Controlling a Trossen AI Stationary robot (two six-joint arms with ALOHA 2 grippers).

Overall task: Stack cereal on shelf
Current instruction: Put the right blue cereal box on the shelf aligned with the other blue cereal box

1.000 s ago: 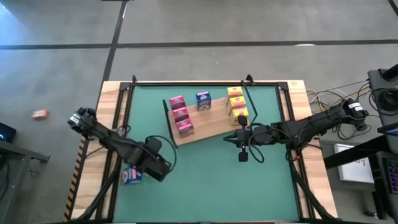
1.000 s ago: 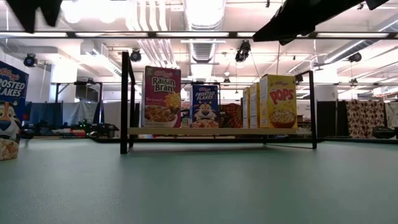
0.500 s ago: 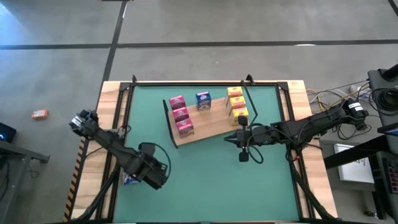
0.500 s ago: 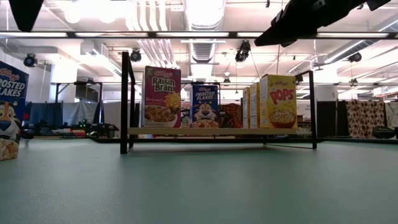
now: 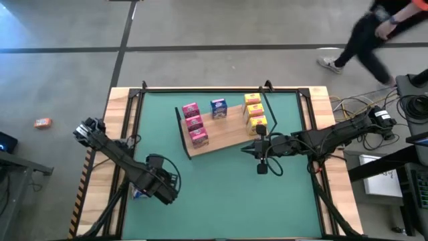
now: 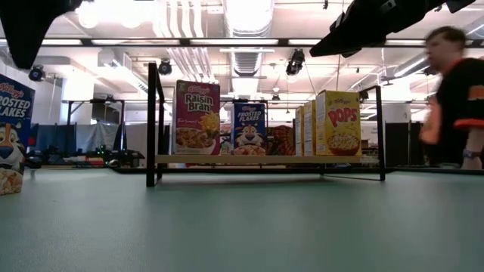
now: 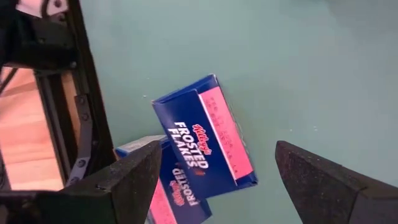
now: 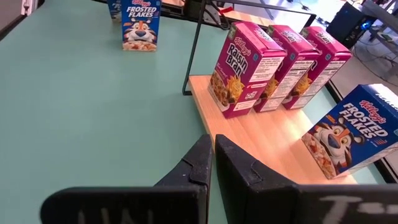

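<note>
Green mat (image 5: 221,181) under left hand (image 7: 211,177), spread beneath blue boxes (image 7: 205,137).

A robotics laboratory in a large industrial hall. The counter (image 5: 221,207), a wood-edged work surface covered with a green mat, stands on a bare grey concrete floor (image 5: 200,27) marked with dark lines. Overhead run exposed white ducts (image 6: 185,57), black trusses and hanging lamps (image 6: 164,67). Loose cables (image 5: 354,106) and electronic equipment (image 5: 413,97) crowd the counter's right side. Further black-framed benches (image 6: 94,113) and draped partitions (image 6: 442,140) fill the room behind. A person (image 6: 457,94) in an orange-and-black top walks past the station.
</note>
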